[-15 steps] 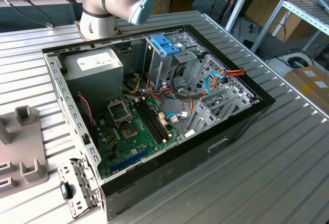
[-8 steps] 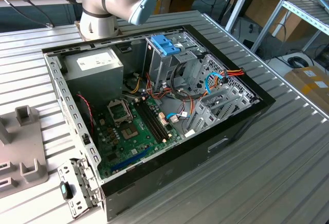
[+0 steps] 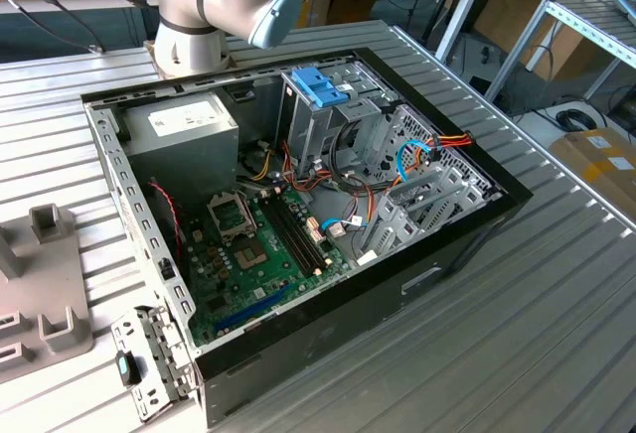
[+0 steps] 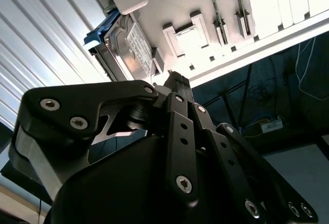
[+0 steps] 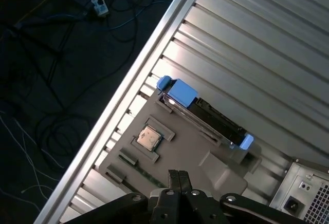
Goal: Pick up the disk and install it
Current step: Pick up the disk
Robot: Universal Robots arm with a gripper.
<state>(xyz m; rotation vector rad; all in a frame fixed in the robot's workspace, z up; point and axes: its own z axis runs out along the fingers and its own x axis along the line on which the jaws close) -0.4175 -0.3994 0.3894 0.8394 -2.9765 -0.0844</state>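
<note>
Ribbed metal table [image 3: 556, 334] carries the open computer case [image 3: 447, 259]. In the first wrist view I locate the disk [image 5: 212, 118] standing on edge in a grey holder [image 5: 195, 157] near the table's edge, with blue frame at both ends. The gripper [image 5: 179, 174] hangs above the holder, apart from the disk, its fingers pressed together on nothing. For a clean pick I judge: spread the fingers first, centre over the disk, square to its flat faces, clear of the blue frame.
</note>
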